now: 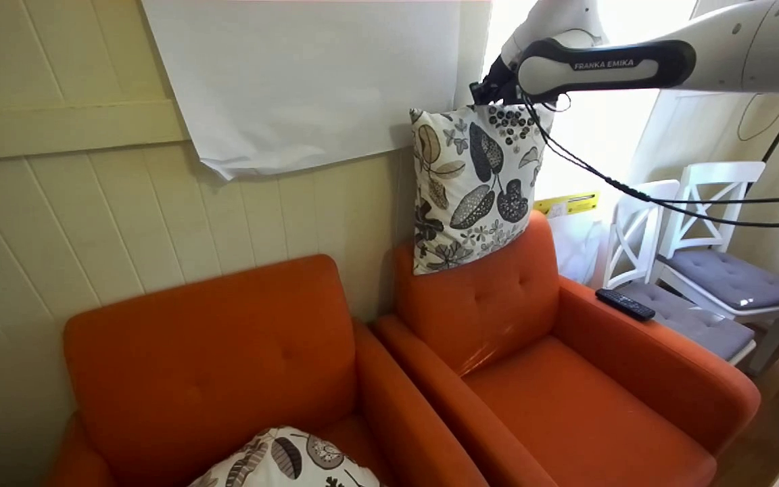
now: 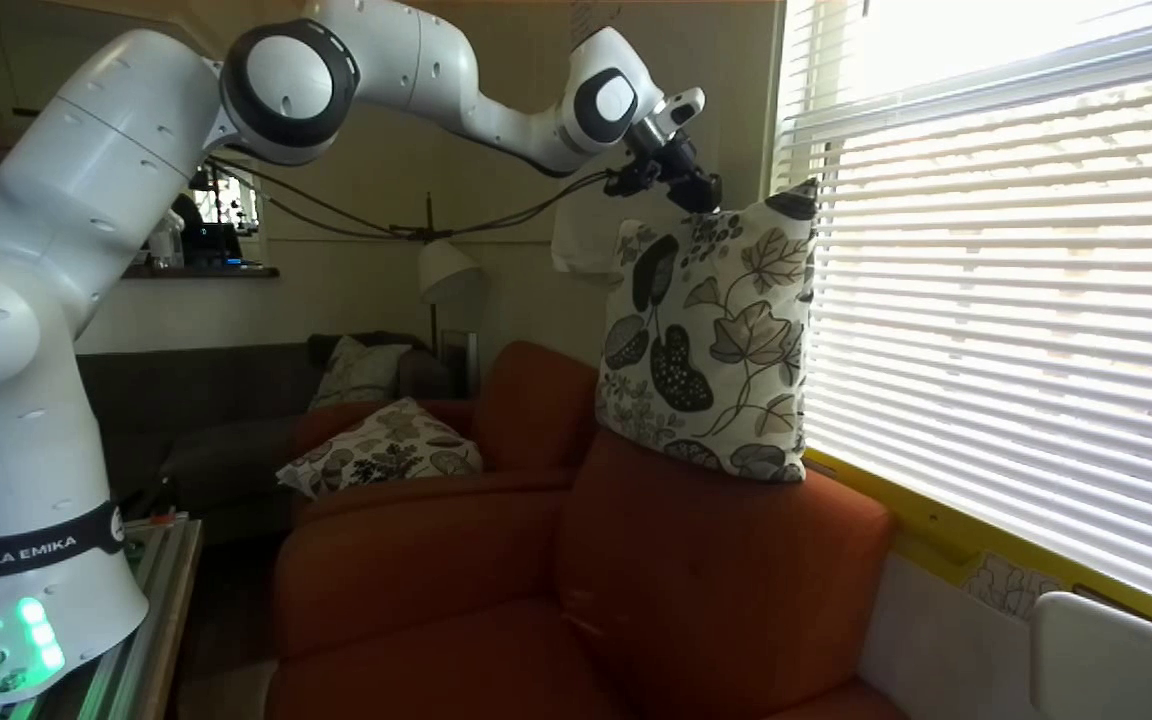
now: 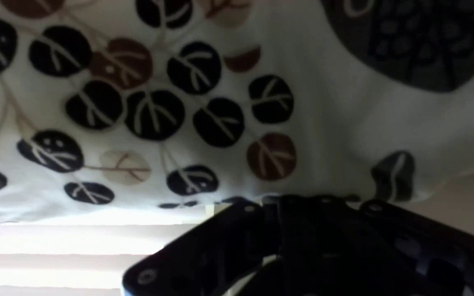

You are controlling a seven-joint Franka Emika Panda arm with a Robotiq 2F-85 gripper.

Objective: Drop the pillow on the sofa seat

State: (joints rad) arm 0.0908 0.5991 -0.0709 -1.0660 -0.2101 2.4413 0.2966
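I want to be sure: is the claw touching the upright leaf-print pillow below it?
Touching. The wrist view shows it: the claw is shut on the edge of the pillow, with no gap visible between them.

In an exterior view I look down over the armchairs [image 1: 207, 331] toward the panelled wall [image 1: 281, 223]; in an exterior view, nearly level across them, window blinds [image 2: 1016, 300] right. Both share the pillow [image 1: 477, 182]; the wrist view faces it closely.
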